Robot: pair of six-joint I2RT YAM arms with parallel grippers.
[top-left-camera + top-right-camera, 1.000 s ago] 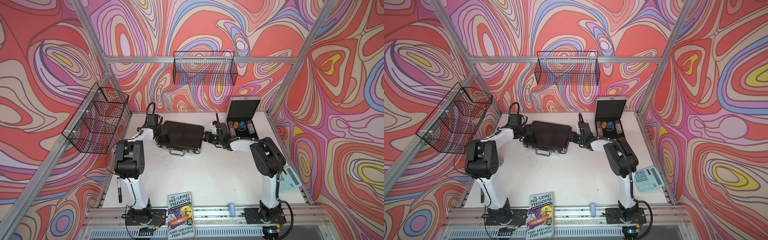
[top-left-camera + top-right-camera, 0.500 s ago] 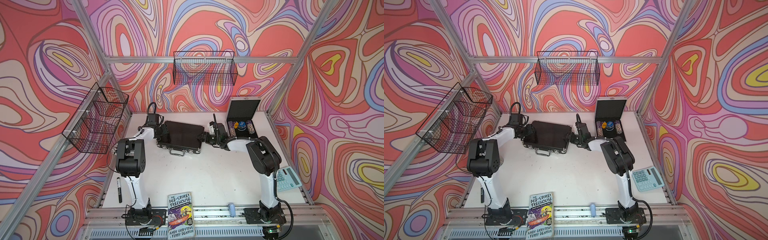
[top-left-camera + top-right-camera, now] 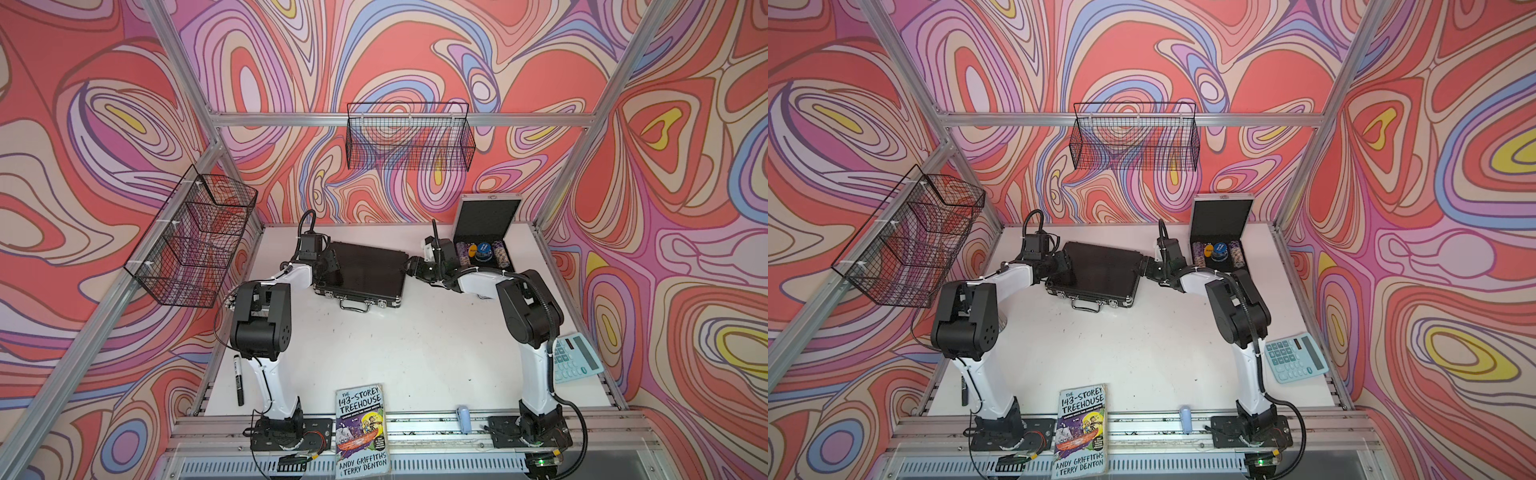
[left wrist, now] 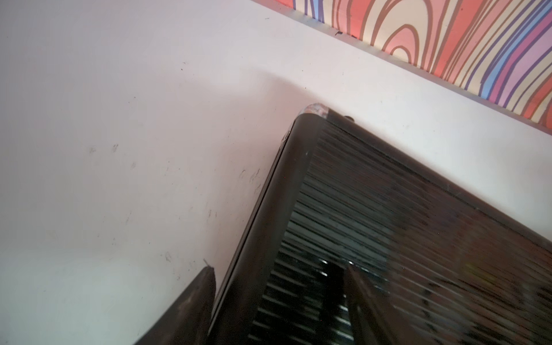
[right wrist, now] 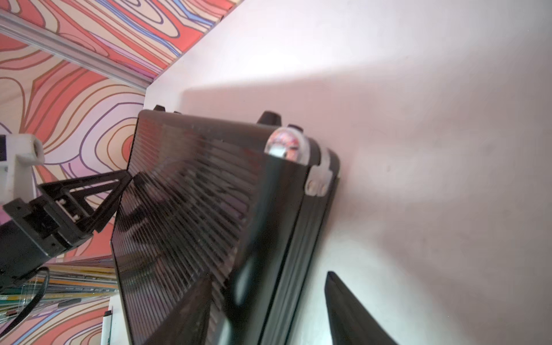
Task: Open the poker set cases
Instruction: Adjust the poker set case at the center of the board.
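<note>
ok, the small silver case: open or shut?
Open. The silver case has its lid standing upright, black lining facing forward, and chips show in its tray in both top views.

walls [image 3: 395, 62]: swirled red-lilac | table [image 3: 415, 340]: white, scuffed | wire baskets [image 3: 409, 137]: two | light: apparently diffuse

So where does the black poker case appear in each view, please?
In a top view: black case, far side of the table, beside the open silver case.
In a top view: same place.
Left wrist: ribbed lid and one corner, close up.
Right wrist: ribbed lid and side wall, close up.
Shared landmark: left gripper at the case's edge.
</note>
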